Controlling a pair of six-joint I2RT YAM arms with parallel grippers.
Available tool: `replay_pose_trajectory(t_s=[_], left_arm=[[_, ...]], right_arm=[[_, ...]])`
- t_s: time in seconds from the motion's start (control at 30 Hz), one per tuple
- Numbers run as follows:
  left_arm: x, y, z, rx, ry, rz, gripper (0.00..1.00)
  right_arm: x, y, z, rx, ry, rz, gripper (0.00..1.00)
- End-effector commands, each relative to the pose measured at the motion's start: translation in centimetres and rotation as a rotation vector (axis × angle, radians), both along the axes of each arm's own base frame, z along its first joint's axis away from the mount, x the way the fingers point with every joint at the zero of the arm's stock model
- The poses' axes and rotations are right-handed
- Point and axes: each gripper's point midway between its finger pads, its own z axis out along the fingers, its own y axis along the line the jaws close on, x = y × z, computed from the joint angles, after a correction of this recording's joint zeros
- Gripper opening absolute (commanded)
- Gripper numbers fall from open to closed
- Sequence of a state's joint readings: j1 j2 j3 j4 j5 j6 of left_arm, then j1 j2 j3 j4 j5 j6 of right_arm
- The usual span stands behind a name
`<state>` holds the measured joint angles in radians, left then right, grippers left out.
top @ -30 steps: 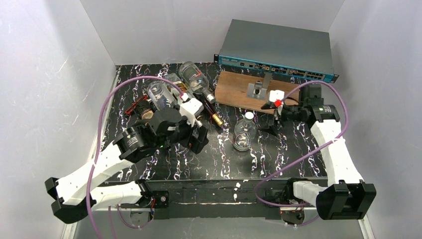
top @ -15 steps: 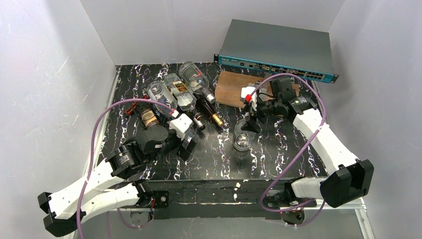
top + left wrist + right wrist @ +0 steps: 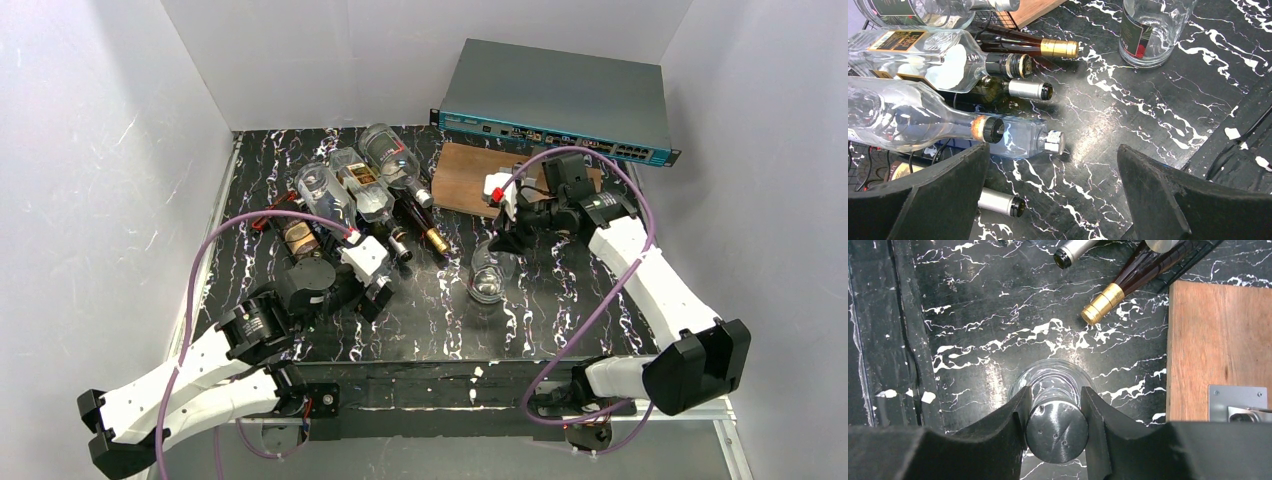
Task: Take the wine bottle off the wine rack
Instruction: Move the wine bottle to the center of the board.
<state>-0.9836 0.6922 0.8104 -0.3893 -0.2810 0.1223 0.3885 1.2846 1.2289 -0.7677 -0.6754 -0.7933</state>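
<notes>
standing upright, wine bottle [image 3: 486, 283] neck skyward

The right fingers [image 3: 1008, 435] have swung off the wooden board [image 3: 465, 180] and across to the upright clear bottle [image 3: 487, 282]. Half a second ago they stood wide on either side of its cap; now they pinch it between them. The left fingers [image 3: 938, 195] have drawn back from the bottles lying in the wine rack [image 3: 998, 19], which now lie ahead of their tips rather than beneath them.
</notes>
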Motion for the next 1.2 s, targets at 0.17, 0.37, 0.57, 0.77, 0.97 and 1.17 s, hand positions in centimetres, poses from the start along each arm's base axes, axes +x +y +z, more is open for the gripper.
replay_pose_trajectory(t_s=[0.17,0.37,0.57,0.77,0.97,1.17], left_arm=[[0.3,1.2,0.3,-0.008,-0.037,0.035,0.98],[0.3,1.6,0.3,-0.012,-0.045,0.050,0.98],[0.2,1.5,0.3,-0.009,-0.040,0.045,0.98],[0.3,1.5,0.2,-0.014,-0.036,0.046,0.98],[0.3,1.6,0.2,-0.025,-0.027,0.049,0.98],[0.3,1.7,0.3,-0.029,-0.025,0.048,0.98]], right_arm=[[8.6,0.3,5.4,0.008,-0.174,-0.199,0.08],[13.5,-0.6,6.3,-0.012,-0.233,-0.370,0.08],[15.4,-2.6,5.8,-0.004,-0.244,-0.509,0.10],[16.4,-4.4,4.6,-0.004,-0.218,-0.613,0.14],[16.6,-7.0,4.9,0.001,-0.228,-0.712,0.21],[15.3,-10.8,5.7,0.033,-0.229,-0.788,0.17]])
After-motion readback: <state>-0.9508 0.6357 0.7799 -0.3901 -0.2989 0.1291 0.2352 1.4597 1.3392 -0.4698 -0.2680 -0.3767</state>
